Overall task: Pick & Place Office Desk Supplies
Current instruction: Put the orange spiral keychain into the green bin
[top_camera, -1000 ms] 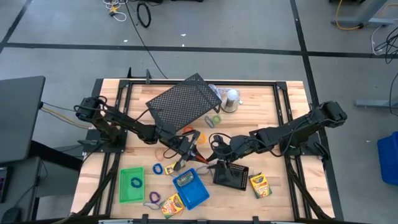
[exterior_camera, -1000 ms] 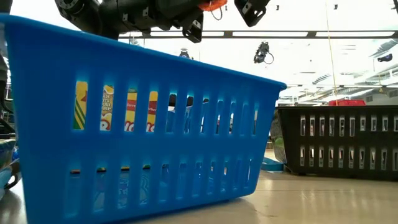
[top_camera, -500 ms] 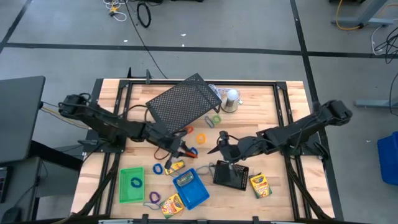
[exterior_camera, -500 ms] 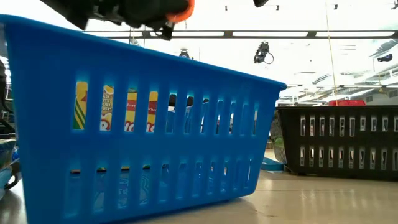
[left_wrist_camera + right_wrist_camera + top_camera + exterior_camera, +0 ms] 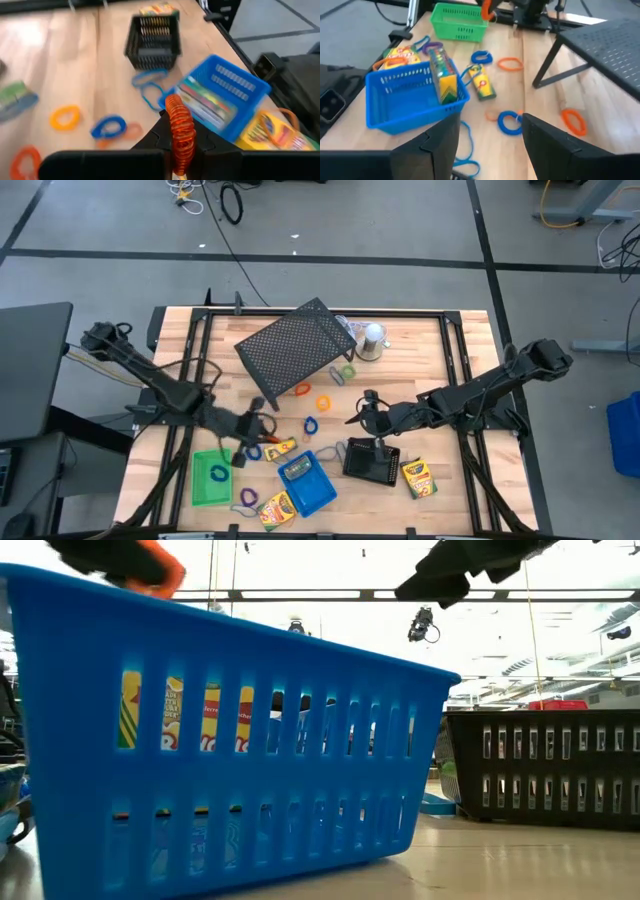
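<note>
Just beside the green tray, the left gripper stays clamped on an orange elastic loop, nearer that tray than the slack-jawed right gripper.

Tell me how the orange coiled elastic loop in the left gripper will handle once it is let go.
The orange coiled elastic loop, pinched in the shut left gripper, looks thin and springy, so it will probably flop and bounce slightly on landing. It seems very light. The similar loops lying flat on the wooden table suggest it will not roll far.
</note>
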`<state>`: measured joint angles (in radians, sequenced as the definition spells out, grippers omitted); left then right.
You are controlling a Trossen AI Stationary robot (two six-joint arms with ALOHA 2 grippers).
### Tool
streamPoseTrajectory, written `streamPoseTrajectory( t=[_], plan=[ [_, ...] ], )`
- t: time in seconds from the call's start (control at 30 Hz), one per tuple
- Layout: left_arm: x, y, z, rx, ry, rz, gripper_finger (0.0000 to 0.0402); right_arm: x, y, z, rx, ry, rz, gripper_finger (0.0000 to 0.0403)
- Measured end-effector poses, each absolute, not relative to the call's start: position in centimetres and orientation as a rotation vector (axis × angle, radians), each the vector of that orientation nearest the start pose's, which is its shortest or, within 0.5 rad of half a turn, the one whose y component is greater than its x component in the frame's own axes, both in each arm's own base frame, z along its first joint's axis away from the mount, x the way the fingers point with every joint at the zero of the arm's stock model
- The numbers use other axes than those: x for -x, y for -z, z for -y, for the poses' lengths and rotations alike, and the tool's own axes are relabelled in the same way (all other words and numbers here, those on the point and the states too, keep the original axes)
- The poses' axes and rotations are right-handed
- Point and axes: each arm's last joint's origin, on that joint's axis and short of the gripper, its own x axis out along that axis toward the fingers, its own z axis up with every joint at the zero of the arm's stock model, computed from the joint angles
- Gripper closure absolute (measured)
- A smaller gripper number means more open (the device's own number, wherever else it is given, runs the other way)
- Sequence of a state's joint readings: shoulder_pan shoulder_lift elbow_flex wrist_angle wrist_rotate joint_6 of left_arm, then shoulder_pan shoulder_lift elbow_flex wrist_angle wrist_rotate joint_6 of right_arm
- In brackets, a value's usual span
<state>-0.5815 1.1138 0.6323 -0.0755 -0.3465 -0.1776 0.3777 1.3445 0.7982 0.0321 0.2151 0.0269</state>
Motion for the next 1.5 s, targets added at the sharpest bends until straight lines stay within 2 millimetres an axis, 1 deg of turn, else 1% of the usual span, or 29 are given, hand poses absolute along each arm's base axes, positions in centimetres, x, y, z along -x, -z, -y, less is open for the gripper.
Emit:
streamPoseTrajectory(
  t=[0.27, 0.4, 0.57, 0.73, 0.83, 1.0, 1.07, 1.17, 1.4, 1.5],
  plan=[
    [-14.8, -22.0, 14.7, 0.078, 0.11, -0.649, 0.0385, -26.5, -23.7, -10.5, 0.103, -0.174, -0.476, 0.0183],
    [-12.5, -21.2, 15.8, 0.176, 0.09, -0.733, 0.0385, -26.5, -23.7, -10.5, 0.1, -0.174, -0.476, 0.0183],
    [-10.3, -20.5, 16.7, 0.276, 0.069, -0.817, 0.0385, -26.6, -23.7, -10.4, 0.101, -0.174, -0.473, 0.0183],
    [-8.5, -19.2, 17.1, 0.355, 0.004, -0.978, 0.0385, -26.6, -23.7, -10.4, 0.099, -0.171, -0.474, 0.0183],
    [-8.0, -18.6, 17.6, 0.384, -0.014, -1.043, 0.0385, -26.6, -23.8, -10.4, 0.099, -0.171, -0.471, 0.0183],
    [-8.0, -17.7, 18.4, 0.395, -0.03, -1.064, 0.0383, -26.8, -23.8, -10.0, 0.094, -0.157, -0.469, 0.0183],
    [-8.0, -17.4, 18.5, 0.384, -0.04, -1.065, 0.0366, -26.9, -23.8, -9.7, 0.092, -0.146, -0.471, 0.0183],
    [-8.2, -17.1, 18.8, 0.38, -0.059, -1.044, 0.0327, -27.0, -23.7, -9.3, 0.091, -0.132, -0.48, 0.0183],
    [-8.3, -16.5, 19.0, 0.423, -0.109, -1.056, 0.0258, -27.0, -23.7, -9.2, 0.09, -0.129, -0.483, 0.0183],
    [-8.3, -16.6, 19.2, 0.429, -0.106, -0.999, 0.023, -27.0, -23.7, -9.2, 0.09, -0.129, -0.483, 0.0183]
  ],
)
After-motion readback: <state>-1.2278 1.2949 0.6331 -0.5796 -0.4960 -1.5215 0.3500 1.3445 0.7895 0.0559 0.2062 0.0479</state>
